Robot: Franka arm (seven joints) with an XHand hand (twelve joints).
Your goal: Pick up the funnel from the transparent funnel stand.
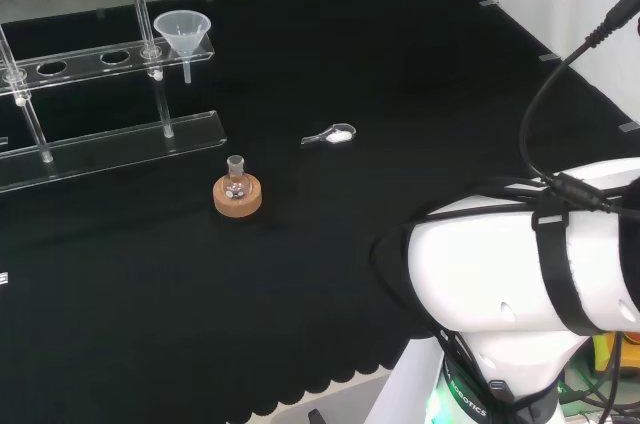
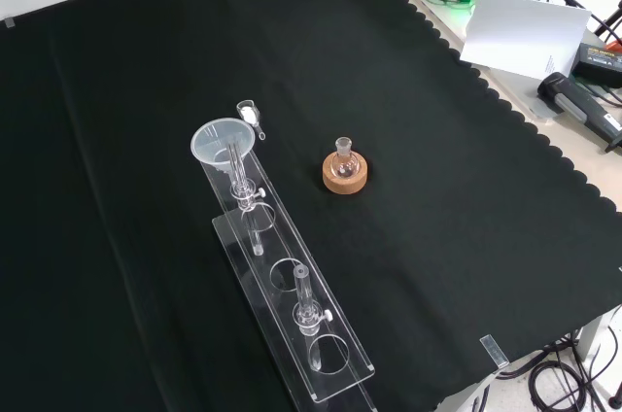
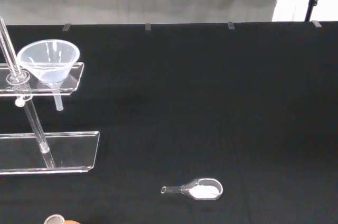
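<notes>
Funnel [image 1: 183,32]: 1 clear funnel, seated upright in the end hole of the stand's upper shelf, stem hanging through below the shelf.
Funnel stand [image 1: 110,149]: 1 transparent rack, a base plate and a holed shelf on 2 thin posts; in the front view, 3 more holes plainly stand empty.
Flask [image 2: 343,154]: 1 small glass flask on 1 cork ring [image 2: 345,177], apart from the stand.
Scoop [image 3: 195,188]: 1 clear scoop holding white powder, lying on the cloth [image 1: 400,74] near the funnel end of the stand.
Hand: I cannot tell how its fingers are set.
Step in hand: the approach, judged unstarted.
Doing it well: come down over the rim, close on the cone, lift straight up until the stem clears the hole, and keep off the near post.
</notes>
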